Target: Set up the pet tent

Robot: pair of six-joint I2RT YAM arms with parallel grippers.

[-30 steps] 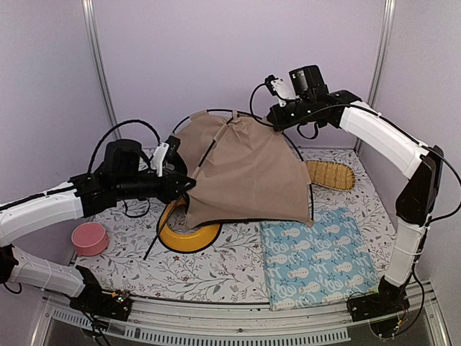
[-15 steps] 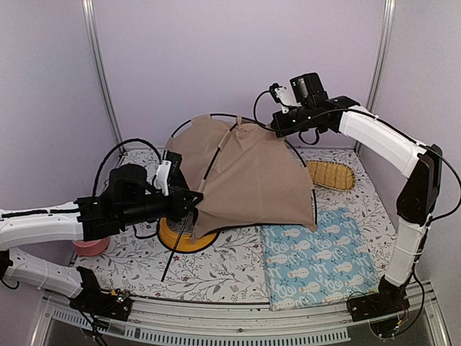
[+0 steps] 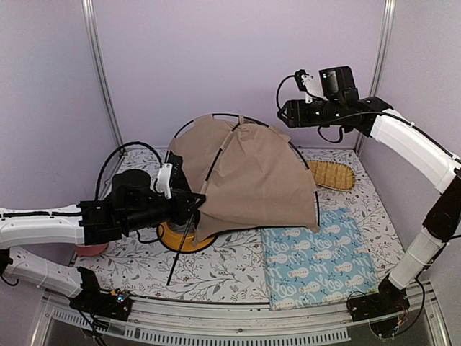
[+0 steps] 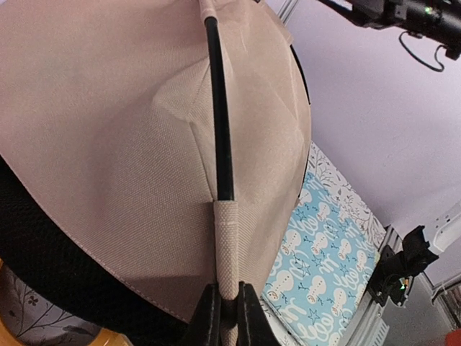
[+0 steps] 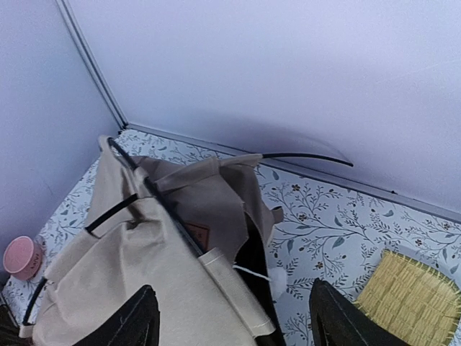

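Pet tent [image 3: 245, 180]: beige dome on crossed black poles, mid-table, its edge over the yellow tray [image 3: 176, 240]. Left gripper [image 4: 225, 317] is clamped on the pole sleeve [image 4: 226, 238]. Right gripper [image 5: 234, 321] is spread wide and empty above the apex. Handling: hold pole tension steady and seat the pole end gently.

Flat on the table [image 3: 238, 270], white with a grey floral print: at the near right, a light blue snowman-patterned mat [image 3: 320, 263]; at the far right, near the back wall, an oval woven straw tray [image 3: 333, 175]; in the middle, the domed beige pet tent [image 3: 252, 180], its near hem over a yellow oval tray [image 3: 180, 241] and reaching the mat's far edge; at the left edge, a pink bowl [image 3: 90, 249], only partly showing.
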